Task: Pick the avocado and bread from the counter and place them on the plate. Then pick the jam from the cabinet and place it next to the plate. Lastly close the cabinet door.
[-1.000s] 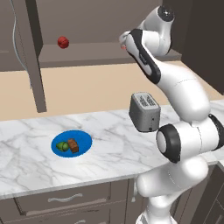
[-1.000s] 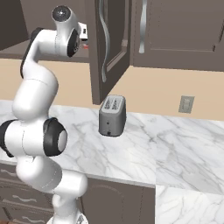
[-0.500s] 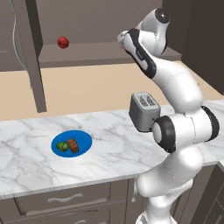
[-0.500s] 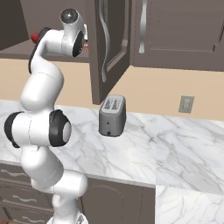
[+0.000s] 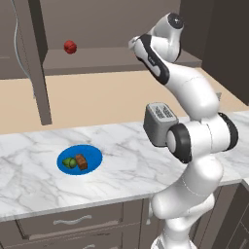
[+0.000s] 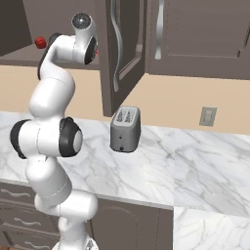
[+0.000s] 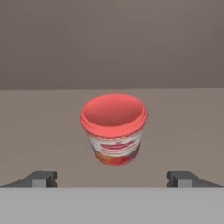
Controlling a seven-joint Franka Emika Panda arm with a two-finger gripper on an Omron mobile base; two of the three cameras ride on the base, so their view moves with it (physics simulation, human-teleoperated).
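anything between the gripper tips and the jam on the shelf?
No. In the hand view the stretch from the open gripper to the jam is bare cabinet shelf.

In the left base view, the worktop (image 5: 116, 170) runs across the lower half of the frame. The plate (image 5: 80, 159) lies on it at lower left, with the avocado (image 5: 71, 163) and the bread (image 5: 81, 162) on the plate, touching, avocado to the left. A toaster (image 5: 159, 123) stands on the worktop right of centre, behind the arm. The cabinet (image 5: 121, 56) fills the upper frame; a ball-like object (image 5: 70, 46) sits on its shelf at upper left. The cabinet door (image 5: 36, 58) stands open at far left. In the hand view, the jam (image 7: 113, 128) stands upright on the shelf at centre, above and between the fingertips (image 7: 41, 178) of the tool (image 7: 112, 179), apart from both.
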